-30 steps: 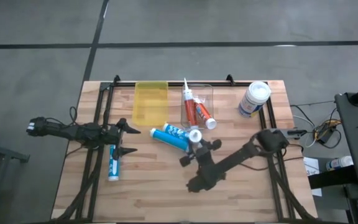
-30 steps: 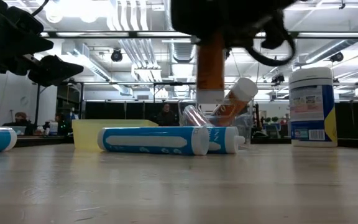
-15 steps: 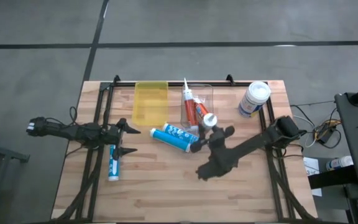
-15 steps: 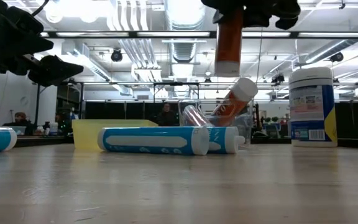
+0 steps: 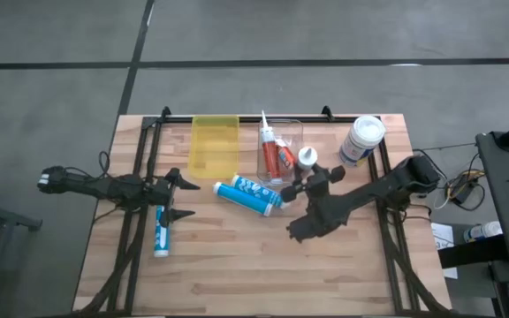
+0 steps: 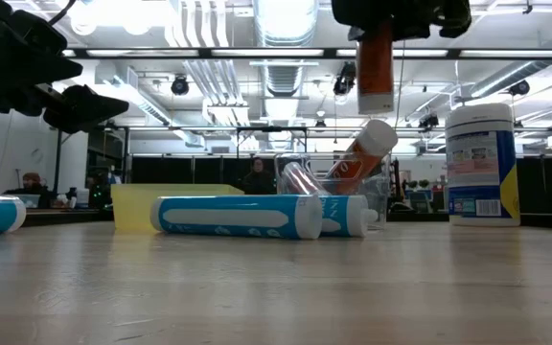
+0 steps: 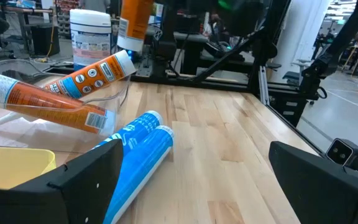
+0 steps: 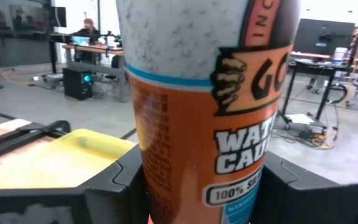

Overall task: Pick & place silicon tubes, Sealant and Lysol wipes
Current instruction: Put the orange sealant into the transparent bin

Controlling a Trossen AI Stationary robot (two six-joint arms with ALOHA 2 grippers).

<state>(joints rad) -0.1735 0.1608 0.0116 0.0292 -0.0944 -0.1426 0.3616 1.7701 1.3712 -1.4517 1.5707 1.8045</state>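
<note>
- Right claw [image 5: 308, 181] grips an orange-and-white sealant tube [image 6: 376, 65] upright, its fingers clamped on the tube's sides, holding it in the air above the clear bin [image 5: 292, 132] at the table's [image 5: 237, 256] far side.
- Inside that clear bin, two more orange tubes [image 5: 277, 157] lie tilted against each other.
- Left claw [image 5: 179, 199] hovers near the table's left edge with its fingers spread apart and nothing between them, just above a blue-and-white silicone tube [image 5: 160, 231] lying flat on the wood.
- Two further blue-and-white tubes [image 5: 250, 194] lie side by side, touching, near the table's middle, between the yellow bin [image 5: 214, 146] and the raised right arm.
- Lysol wipes canister [image 5: 361, 140] stands upright at the far right corner of the table, apart from the bins and from both claws.
</note>
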